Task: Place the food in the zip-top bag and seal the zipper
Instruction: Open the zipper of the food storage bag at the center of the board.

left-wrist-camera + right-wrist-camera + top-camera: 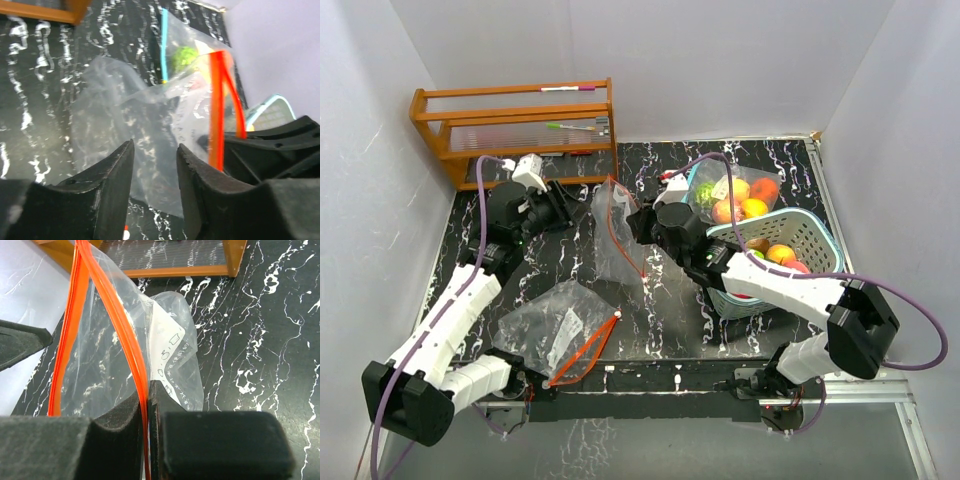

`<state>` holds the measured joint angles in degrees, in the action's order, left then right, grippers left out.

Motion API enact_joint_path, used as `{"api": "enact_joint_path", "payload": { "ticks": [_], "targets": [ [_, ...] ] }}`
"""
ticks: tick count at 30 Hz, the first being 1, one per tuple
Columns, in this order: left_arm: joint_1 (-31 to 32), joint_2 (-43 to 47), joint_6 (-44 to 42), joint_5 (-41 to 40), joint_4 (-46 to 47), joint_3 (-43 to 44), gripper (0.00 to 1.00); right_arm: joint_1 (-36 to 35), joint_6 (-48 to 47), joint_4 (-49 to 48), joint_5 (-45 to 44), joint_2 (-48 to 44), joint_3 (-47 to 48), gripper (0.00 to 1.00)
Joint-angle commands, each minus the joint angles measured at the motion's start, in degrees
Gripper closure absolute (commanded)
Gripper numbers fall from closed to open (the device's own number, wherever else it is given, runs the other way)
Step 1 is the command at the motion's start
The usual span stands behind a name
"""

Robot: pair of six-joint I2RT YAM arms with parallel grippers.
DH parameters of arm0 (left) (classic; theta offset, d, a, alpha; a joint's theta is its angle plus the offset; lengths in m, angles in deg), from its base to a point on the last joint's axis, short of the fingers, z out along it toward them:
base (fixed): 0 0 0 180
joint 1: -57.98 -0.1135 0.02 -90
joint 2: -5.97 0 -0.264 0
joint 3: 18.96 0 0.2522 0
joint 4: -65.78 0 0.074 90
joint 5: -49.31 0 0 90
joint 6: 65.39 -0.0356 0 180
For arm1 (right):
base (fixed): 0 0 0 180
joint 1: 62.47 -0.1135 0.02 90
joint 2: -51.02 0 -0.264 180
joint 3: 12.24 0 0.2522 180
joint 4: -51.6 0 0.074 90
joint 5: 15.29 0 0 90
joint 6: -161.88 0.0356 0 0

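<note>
Mid-table, the right gripper (148, 392) is pressed together on the orange zipper strip (125, 335) of the zip-top bag (612, 235), which stands upright and clear. The left gripper (155, 150) is spread with nothing between its jaws, just left of that bag. The food (780, 254) sits in the teal basket (820, 232) under the right arm. A second bag (735, 192) holding fruit lies behind the basket. A third bag (555, 330) lies flat near the left arm's base.

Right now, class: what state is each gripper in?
Left gripper: open, gripping nothing.
Right gripper: shut on the orange zipper edge of the zip-top bag.
</note>
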<state>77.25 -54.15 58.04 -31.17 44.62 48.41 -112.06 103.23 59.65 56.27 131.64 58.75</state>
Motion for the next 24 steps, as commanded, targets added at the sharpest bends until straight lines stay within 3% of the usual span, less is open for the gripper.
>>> {"api": "enact_joint_path", "payload": {
  "ticks": [1,4,6,7,14,20,24],
  "targets": [
    [-0.1,0.4,3.1,11.2,8.3,-0.2,0.56,-0.5,-1.6,-3.6,-0.3,-0.3,2.6,0.92],
    [-0.1,0.7,4.6,16.3,9.8,-0.2,0.35,-0.5,-2.2,-2.6,-1.2,0.3,3.5,0.92],
    [0.6,1.0,5.4,18.0,9.1,0.2,0.08,-0.5,-2.4,-2.5,-1.7,0.7,3.6,0.92],
    [1.1,1.1,5.7,18.2,8.8,0.1,0.04,-0.5,-2.4,-2.5,-1.8,0.8,3.7,0.92],
    [4.7,1.3,6.3,16.0,4.4,-0.5,0.03,-0.7,-3.0,-2.5,-2.0,2.1,5.2,0.92],
    [9.8,-0.6,4.9,5.6,-2.3,1.3,0.03,-1.3,-4.4,-1.8,-2.5,3.3,7.2,0.92],
    [10.3,-1.6,5.8,3.7,-3.3,0.7,0.03,-1.8,-4.9,-1.8,-3.3,3.1,7.2,0.92]
  ]
}}
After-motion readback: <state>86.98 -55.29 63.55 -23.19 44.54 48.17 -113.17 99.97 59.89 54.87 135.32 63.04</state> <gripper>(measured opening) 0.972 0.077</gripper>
